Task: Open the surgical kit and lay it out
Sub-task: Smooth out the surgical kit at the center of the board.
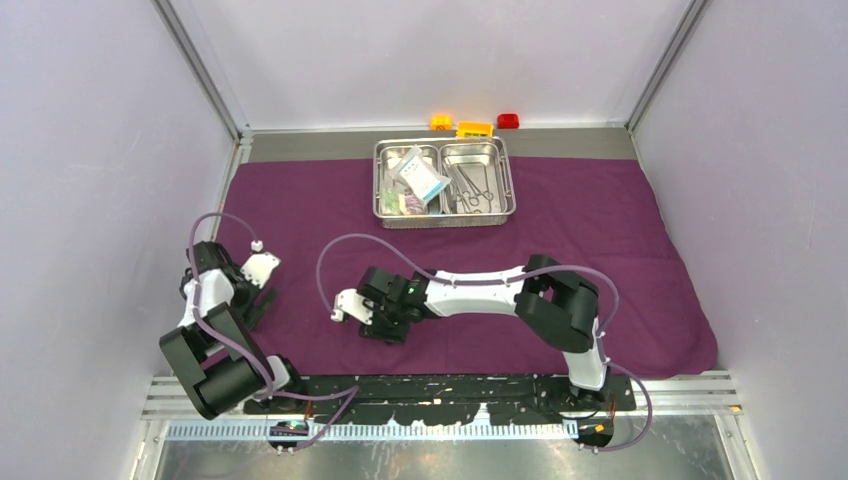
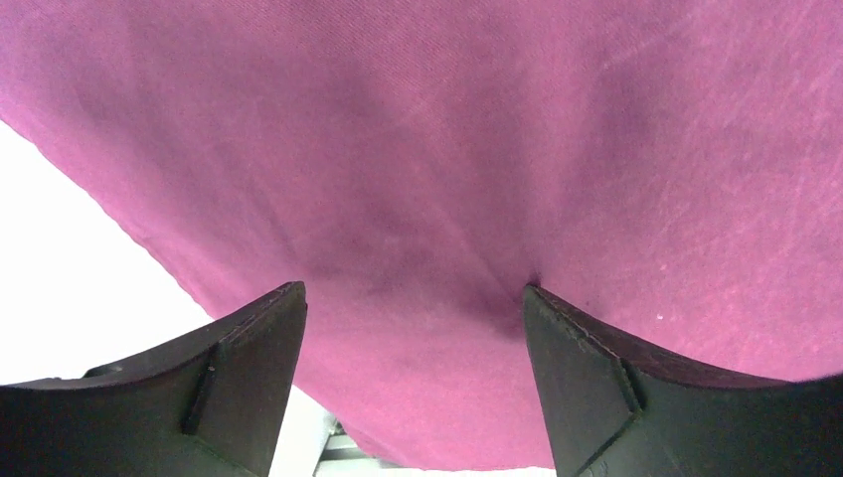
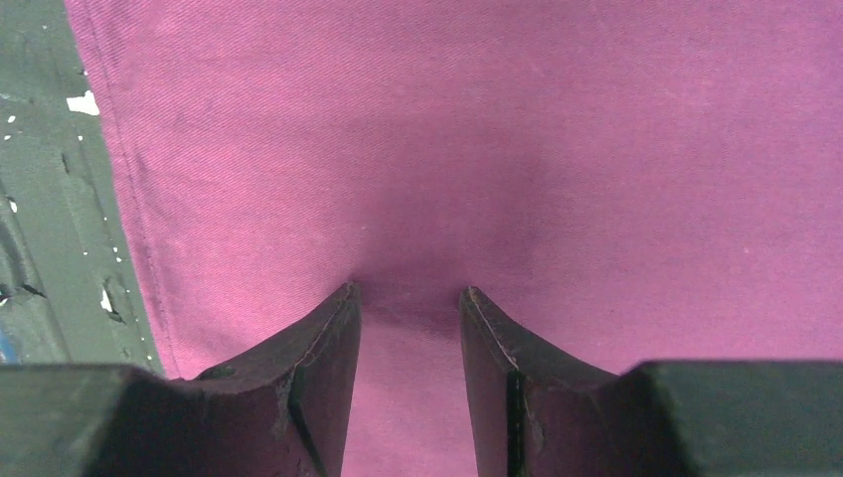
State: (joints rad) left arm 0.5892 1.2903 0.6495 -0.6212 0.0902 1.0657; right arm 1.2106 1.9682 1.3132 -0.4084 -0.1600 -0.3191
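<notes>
The dark-purple cloth [image 1: 600, 230] lies spread flat over the table. At its back centre stands the steel tray [image 1: 510, 180], with clear packets [image 1: 420, 178] in the left compartment and scissors and clamps [image 1: 472, 188] in the right. My left gripper [image 1: 258, 308] points down at the cloth's near left part. In the left wrist view the left gripper [image 2: 413, 288] is wide open, tips on the cloth [image 2: 447, 149], nothing held. My right gripper [image 1: 385, 328] is low near the cloth's front edge. In the right wrist view the right gripper [image 3: 406, 290] is partly open, tips resting on flat cloth [image 3: 497, 129].
Yellow [image 1: 440, 122], orange [image 1: 474, 128] and red [image 1: 508, 120] toy bricks sit behind the tray by the back wall. Walls close in on the left, right and back. The cloth's hem and bare grey table [image 3: 40, 199] show left of the right gripper.
</notes>
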